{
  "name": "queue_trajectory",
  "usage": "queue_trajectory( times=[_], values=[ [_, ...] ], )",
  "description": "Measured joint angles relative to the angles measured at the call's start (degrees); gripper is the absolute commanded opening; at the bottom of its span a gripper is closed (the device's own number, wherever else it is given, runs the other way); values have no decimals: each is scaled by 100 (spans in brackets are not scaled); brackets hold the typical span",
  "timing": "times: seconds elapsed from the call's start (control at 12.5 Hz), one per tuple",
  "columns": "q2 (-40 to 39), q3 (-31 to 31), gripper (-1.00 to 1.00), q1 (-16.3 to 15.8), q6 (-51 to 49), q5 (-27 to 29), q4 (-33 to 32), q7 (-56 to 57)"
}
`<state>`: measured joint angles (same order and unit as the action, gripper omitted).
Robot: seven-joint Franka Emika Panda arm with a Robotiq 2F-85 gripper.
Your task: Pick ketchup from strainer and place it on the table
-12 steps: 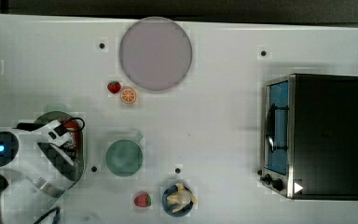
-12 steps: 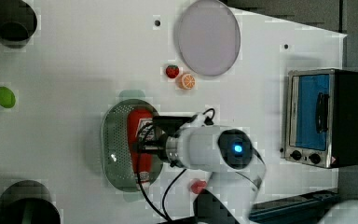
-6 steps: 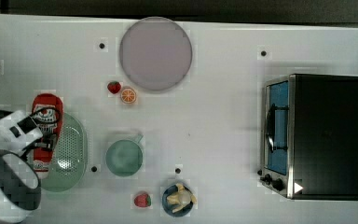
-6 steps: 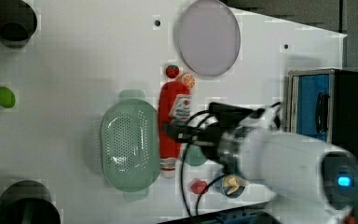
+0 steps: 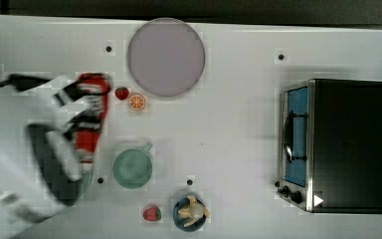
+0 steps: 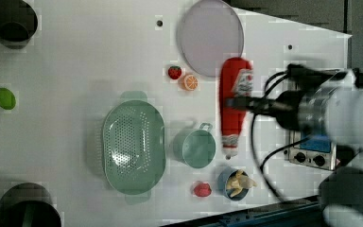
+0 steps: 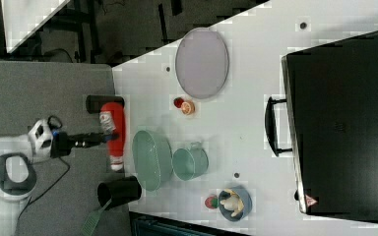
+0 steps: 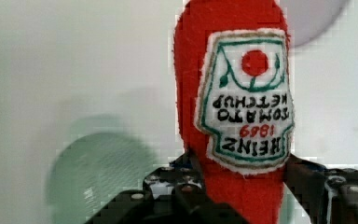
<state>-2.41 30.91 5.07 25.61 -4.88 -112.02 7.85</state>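
The ketchup (image 6: 234, 90), a red soft bottle with a white-and-red label, hangs in the air, lifted off the table (image 6: 75, 56). My gripper (image 6: 231, 103) is shut on its middle. In the left view it hangs right of the green cup, well clear of the strainer (image 6: 133, 146), whose perforated bottom is bare. The wrist view has the ketchup (image 8: 233, 93) between the two dark fingers (image 8: 186, 186), label facing the camera. In the top view the ketchup (image 5: 92, 119) is blurred beside the arm, which covers most of the strainer. The right view has the ketchup (image 7: 114, 130) left of the strainer (image 7: 152, 160).
A green cup (image 6: 194, 147) stands beside the strainer. The grey-lilac plate (image 6: 210, 38), a strawberry (image 6: 174, 72) and an orange slice (image 6: 189, 82) lie farther off. A blue bowl (image 6: 236, 183), another strawberry (image 6: 202, 189) and a black oven (image 5: 343, 144) are also on the table.
The ketchup has been lifted out of the strainer and carried to the left view's right, past the green cup. The strainer is now bare. The grip has stayed shut.
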Motion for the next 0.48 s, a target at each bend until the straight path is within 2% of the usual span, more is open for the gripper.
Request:
queue_trajectory(
  times=[0.48],
  values=[
    [-257, -1576, 13, 668, -111, 15, -34, 1263]
  ],
)
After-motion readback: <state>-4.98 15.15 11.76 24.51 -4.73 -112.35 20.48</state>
